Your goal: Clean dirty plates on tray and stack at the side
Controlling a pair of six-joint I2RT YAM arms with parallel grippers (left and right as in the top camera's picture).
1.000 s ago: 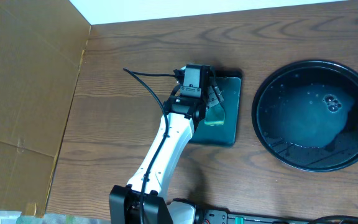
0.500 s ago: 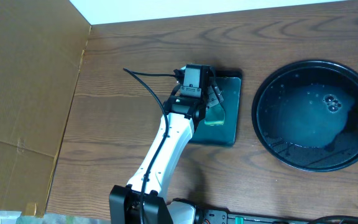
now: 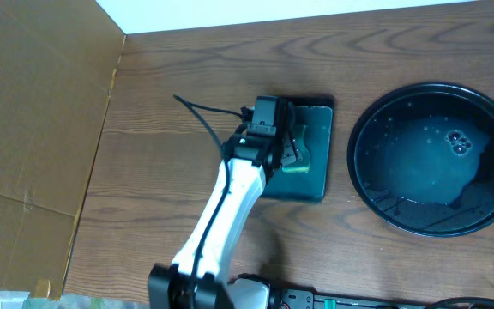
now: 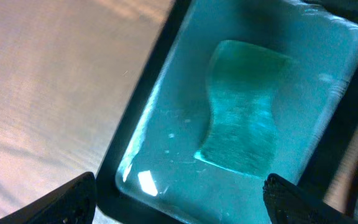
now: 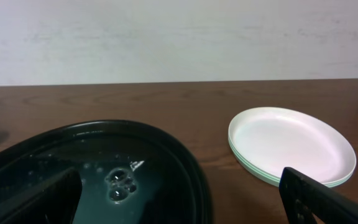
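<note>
The left gripper (image 3: 288, 144) hangs over the small teal tray (image 4: 166, 134), jaws spread wide and nothing pinched, with a green sponge (image 4: 241, 118) lying flat in there. The right gripper (image 5: 179, 199) is spread wide too, and empty. The big black tray (image 5: 185, 165) looks wet, with a few bubbles. The plates (image 5: 291, 144) sit stacked on the table (image 5: 216, 106) just right of it, clear of the rim.

Dark brown desk (image 3: 161, 189) with wavy wood grain. The round tray (image 3: 401, 197) is glossy black with a bluish wet sheen. The plates (image 5: 291, 146) are plain white. The small rectangular tray (image 4: 166, 155) is dark teal, the sponge (image 4: 241, 118) green, the robot arm (image 3: 230, 206) white.
</note>
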